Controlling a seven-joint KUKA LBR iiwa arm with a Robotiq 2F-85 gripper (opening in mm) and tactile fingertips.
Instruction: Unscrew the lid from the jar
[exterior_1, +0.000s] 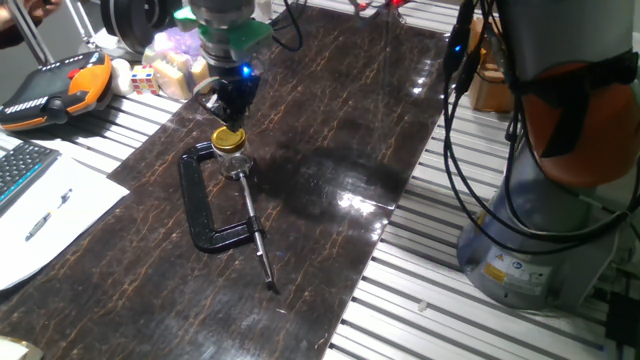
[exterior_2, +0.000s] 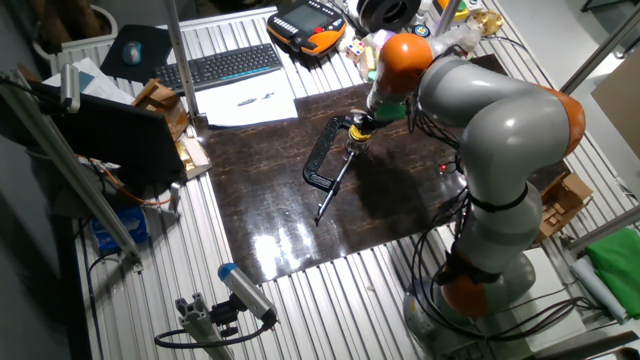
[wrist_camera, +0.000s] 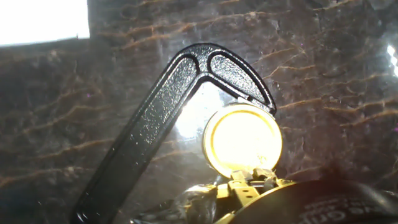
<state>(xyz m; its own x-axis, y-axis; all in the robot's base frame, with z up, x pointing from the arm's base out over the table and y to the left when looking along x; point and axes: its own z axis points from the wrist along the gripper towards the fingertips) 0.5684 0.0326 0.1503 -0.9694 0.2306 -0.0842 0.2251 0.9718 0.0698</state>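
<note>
Gold-yellow metal marks the lid (exterior_1: 228, 137), seated on the jar (exterior_1: 231, 158), which is held upright between the ends of a black C-clamp (exterior_1: 205, 205) lying flat on the dark marbled surface (exterior_1: 330, 120), near its keyboard-side edge. The pincer (exterior_1: 232, 108) is positioned directly above the lid; its fingers are together.
</note>
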